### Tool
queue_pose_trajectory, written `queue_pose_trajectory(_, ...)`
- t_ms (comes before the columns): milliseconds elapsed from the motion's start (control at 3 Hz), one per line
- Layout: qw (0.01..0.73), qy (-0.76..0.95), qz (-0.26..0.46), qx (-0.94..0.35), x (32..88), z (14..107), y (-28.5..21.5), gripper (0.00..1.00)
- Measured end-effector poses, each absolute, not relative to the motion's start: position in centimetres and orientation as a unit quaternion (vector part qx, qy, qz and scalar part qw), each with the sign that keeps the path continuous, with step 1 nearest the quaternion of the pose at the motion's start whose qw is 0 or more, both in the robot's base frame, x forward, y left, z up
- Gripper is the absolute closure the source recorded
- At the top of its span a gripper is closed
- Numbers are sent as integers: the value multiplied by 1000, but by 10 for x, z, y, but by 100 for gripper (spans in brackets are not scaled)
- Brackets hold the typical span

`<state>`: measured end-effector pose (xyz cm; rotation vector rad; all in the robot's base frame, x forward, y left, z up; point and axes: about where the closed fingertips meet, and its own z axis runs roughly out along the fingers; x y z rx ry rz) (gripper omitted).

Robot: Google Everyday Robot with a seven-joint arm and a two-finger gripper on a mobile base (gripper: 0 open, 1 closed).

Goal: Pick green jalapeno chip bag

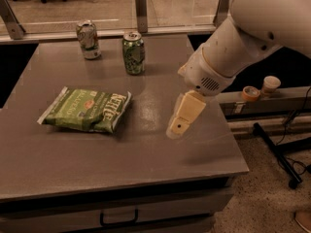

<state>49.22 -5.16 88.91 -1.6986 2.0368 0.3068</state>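
Observation:
The green jalapeno chip bag (86,109) lies flat on the grey table (116,154), left of centre, with white "KETTLE" lettering at its right end. My gripper (181,122) hangs from the white arm over the right half of the table, well to the right of the bag and not touching it. It holds nothing that I can see.
Two green and white soda cans stand at the back: one dented (88,40) at the far left, one (133,52) nearer the middle. A rail and posts (141,4) run behind the table. A shelf with small cups (270,85) is at the right. A drawer handle (119,218) is below.

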Motion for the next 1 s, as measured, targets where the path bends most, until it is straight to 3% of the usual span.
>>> queue_pose_trajectory(333, 236, 740, 118, -618, 497, 894, -33, 0)
queue_pose_trajectory(1000, 237, 705, 169, -646, 508, 889, 65, 0)
